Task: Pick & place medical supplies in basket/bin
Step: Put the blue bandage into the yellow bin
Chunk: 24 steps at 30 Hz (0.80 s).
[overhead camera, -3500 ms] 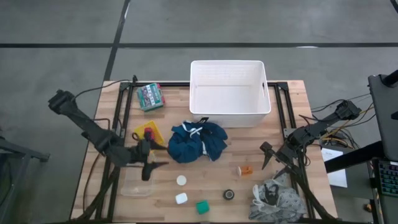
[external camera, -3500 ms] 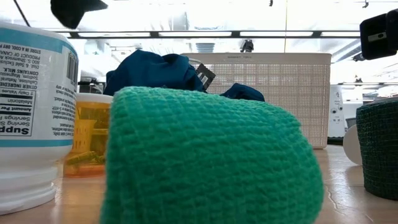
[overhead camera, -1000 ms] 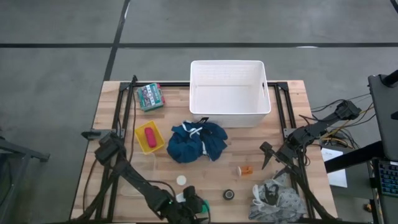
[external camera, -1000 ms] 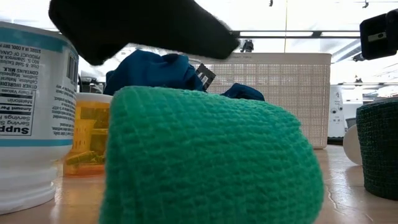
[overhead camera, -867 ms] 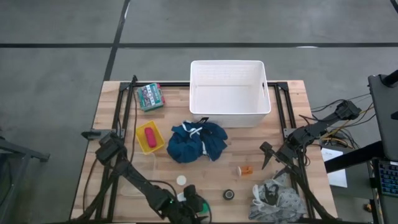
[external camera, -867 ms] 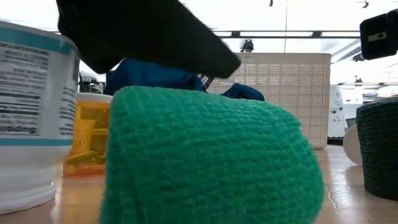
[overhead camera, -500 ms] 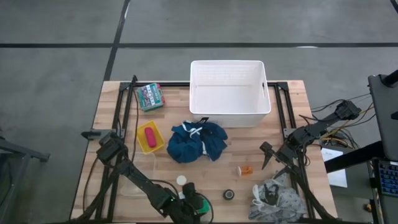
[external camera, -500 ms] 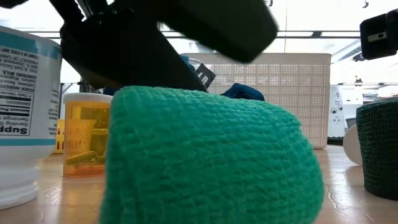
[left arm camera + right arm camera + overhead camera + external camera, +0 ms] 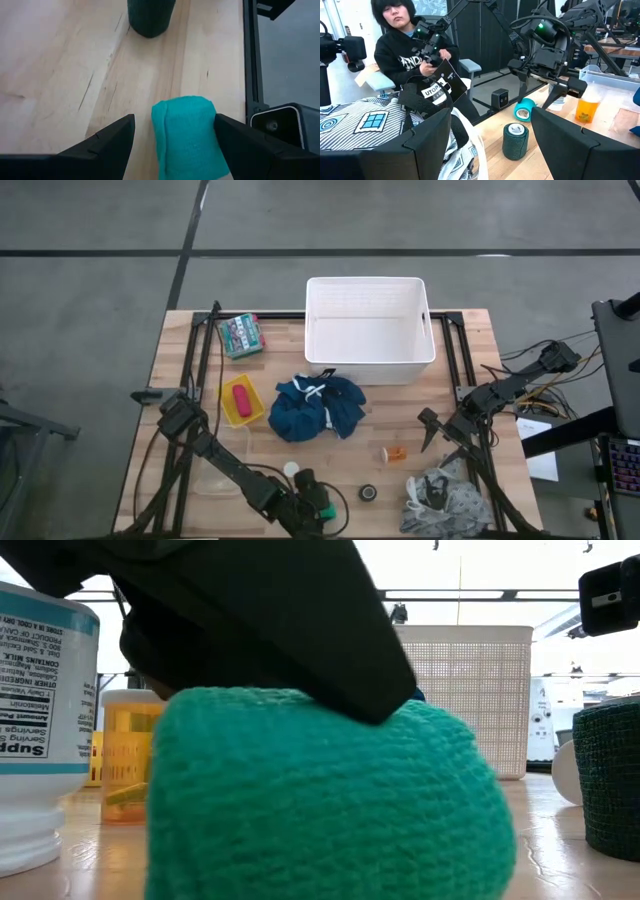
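Note:
A green tape roll [image 9: 186, 137] lies on its curved side at the table's near edge [image 9: 324, 511]. My left gripper [image 9: 175, 120] is open and slants down over it, one finger on each side. Farther back are the white slotted tub [image 9: 368, 328], a dark blue garment [image 9: 318, 408], a yellow tray [image 9: 251, 412] holding a red roll, an orange pill bottle [image 9: 396, 452], a black roll [image 9: 368, 493] and a patterned cloth [image 9: 445, 500]. My right gripper [image 9: 435, 435] waits open at the table's right side. My left gripper straddles the green roll from above, slanting down, its fingers along the roll's length. One fingertip [image 9: 222, 122] stands right at the roll's side [image 9: 211, 115]; whether it touches, I cannot tell. The other finger [image 9: 125, 127] is apart from it. The roll rests on the table.
A white supplement bottle [image 9: 40, 720] stands close beside the green roll. A white piece [image 9: 291, 470] and a clear box [image 9: 215, 480] lie to the left, a green packet [image 9: 241, 334] at the far left. A seated person [image 9: 415, 55] shows beyond the table's near edge.
My left gripper has gone far toward the table's near edge, also to the right, and well down, tipping steeper until its fingers stand on either side of the green roll. In the low view the roll has shifted slightly. The gap between the fingers is unchanged.

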Tool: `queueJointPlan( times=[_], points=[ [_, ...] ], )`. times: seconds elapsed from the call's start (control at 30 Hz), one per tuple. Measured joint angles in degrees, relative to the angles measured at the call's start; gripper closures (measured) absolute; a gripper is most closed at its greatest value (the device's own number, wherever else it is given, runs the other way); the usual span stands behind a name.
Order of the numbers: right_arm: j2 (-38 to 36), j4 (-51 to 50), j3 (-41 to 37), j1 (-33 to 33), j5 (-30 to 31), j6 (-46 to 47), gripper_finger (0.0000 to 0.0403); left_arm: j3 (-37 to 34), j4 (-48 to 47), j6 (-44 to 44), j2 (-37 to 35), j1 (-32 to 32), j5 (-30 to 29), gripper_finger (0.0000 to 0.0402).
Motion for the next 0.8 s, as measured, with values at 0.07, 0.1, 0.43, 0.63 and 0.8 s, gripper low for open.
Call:
queueJointPlan(
  times=[0.07, 0.1, 0.43, 0.63, 0.8],
  points=[
    [0.0, 0.0, 0.0, 0.0, 0.0, 0.0, 0.0131, 0.0, -0.4, -0.5, 0.0, 0.0, 0.3, 0.0124],
    [0.0, 0.0, 0.0, 0.0, 0.0, 0.0, 0.0131, 0.0, -0.5, -0.5, 0.0, 0.0, 0.3, 0.0124],
    [0.0, 0.0, 0.0, 0.0, 0.0, 0.0, 0.0131, 0.3, -4.0, -0.7, -0.2, 0.6, 2.7, 0.0127],
    [0.0, 0.0, 0.0, 0.0, 0.0, 0.0, 0.0131, 0.3, -5.7, -0.3, -0.5, 1.3, 3.2, 0.0127],
    [0.0, 0.0, 0.0, 0.0, 0.0, 0.0, 0.0131, 0.1, -6.8, 1.1, -1.4, 2.4, 3.8, 0.0127]
  ],
)
